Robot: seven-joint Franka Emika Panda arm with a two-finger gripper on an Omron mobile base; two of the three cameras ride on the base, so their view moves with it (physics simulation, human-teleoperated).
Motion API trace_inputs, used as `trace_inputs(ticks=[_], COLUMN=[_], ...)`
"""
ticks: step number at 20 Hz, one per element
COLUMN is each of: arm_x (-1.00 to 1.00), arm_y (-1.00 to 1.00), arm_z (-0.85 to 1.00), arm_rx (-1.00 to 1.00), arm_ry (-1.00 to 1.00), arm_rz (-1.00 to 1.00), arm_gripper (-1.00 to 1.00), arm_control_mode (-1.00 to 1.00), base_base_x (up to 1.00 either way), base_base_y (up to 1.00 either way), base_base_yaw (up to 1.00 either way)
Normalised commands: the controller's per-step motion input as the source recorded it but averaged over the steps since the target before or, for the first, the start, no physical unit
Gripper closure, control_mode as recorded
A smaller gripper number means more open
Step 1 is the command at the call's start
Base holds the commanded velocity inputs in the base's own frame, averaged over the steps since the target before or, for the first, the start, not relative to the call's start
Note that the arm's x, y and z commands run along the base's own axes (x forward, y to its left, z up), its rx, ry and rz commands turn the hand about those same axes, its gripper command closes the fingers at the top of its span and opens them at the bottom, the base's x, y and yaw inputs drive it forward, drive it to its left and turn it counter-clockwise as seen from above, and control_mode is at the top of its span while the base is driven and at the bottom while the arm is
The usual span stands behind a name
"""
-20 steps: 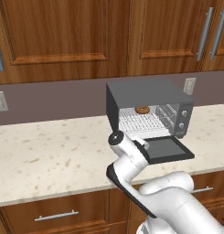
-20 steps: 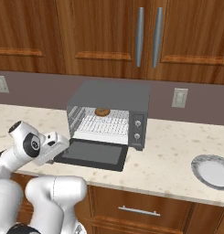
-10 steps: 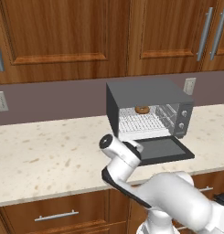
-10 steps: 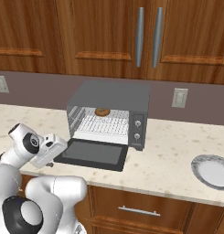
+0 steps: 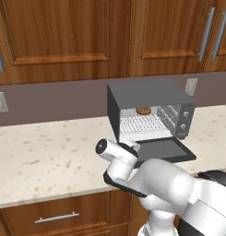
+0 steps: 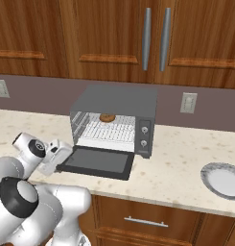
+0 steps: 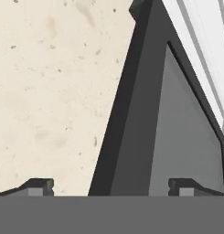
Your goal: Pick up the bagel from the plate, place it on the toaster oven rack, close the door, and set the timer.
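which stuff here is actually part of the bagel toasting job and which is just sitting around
Part of the job:
bagel, already on the toaster oven rack
toaster oven
door, open and lying flat
knobs on the front right panel
gripper, open, at the door's edge
plate, now bare

Just around:
wall outlets
upper cabinets
drawer below the counter

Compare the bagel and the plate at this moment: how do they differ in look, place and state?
The bagel is a small brown ring; the plate is a wider, pale grey disc. The bagel lies on the toaster oven rack inside the toaster oven, toward the back; the plate sits on the counter to the oven's right, apart from it. The plate carries nothing. Both are round.
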Motion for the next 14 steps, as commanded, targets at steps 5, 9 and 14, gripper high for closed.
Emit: trace_inputs(ticks=[5,9,14], arm_x=[0.53,0.41,0.23], arm_y=[-0.19,-0.28,-0.23], arm_z=[0.05,0.29,0.38], arm_rx=[-0.14,-0.19,-0.23], arm_ry=[-0.05,-0.07,-0.06], arm_rz=[0.00,0.00,0.00], arm_gripper=[-1.00,-1.00,-1.00], arm_control_mode=[-1.00,-1.00,-1.00], base_base_x=[0.00,0.00,0.00], base_base_y=[0.00,0.00,0.00], base_base_yaw=[0.00,0.00,0.00])
